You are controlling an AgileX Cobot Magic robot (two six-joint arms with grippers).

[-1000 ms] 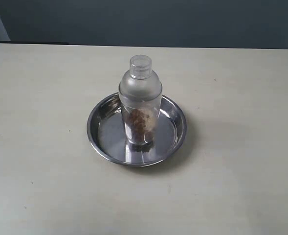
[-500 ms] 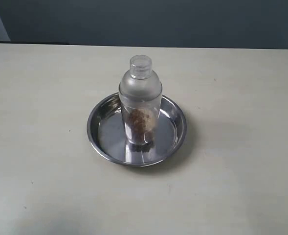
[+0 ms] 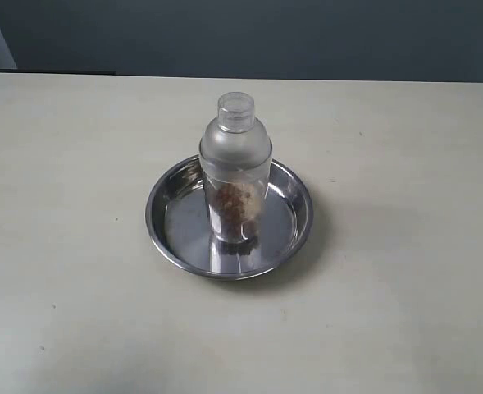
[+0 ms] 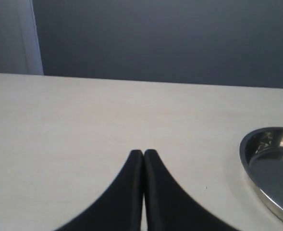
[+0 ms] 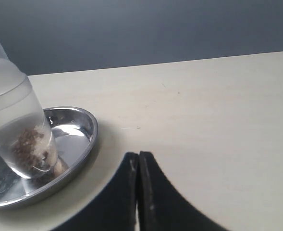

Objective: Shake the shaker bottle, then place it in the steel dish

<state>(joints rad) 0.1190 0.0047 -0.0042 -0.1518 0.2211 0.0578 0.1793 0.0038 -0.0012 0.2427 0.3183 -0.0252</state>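
Note:
The shaker bottle point(image 3: 235, 168), frosted clear plastic with a round cap and brown granules at its base, stands upright inside the steel dish point(image 3: 169, 234) in the middle of the table. The right wrist view shows the same bottle point(image 5: 16, 130) in the dish point(image 5: 81, 144), off to one side of my right gripper point(image 5: 139, 155), which is shut with nothing held. My left gripper point(image 4: 143, 153) is shut and empty too, with only the dish's rim point(image 4: 247, 161) at the frame's edge. Neither gripper appears in the exterior view.
The pale table top point(image 3: 405, 164) spreads around the dish on all sides. A dark wall point(image 3: 266, 37) runs behind the table's far edge. No other objects show.

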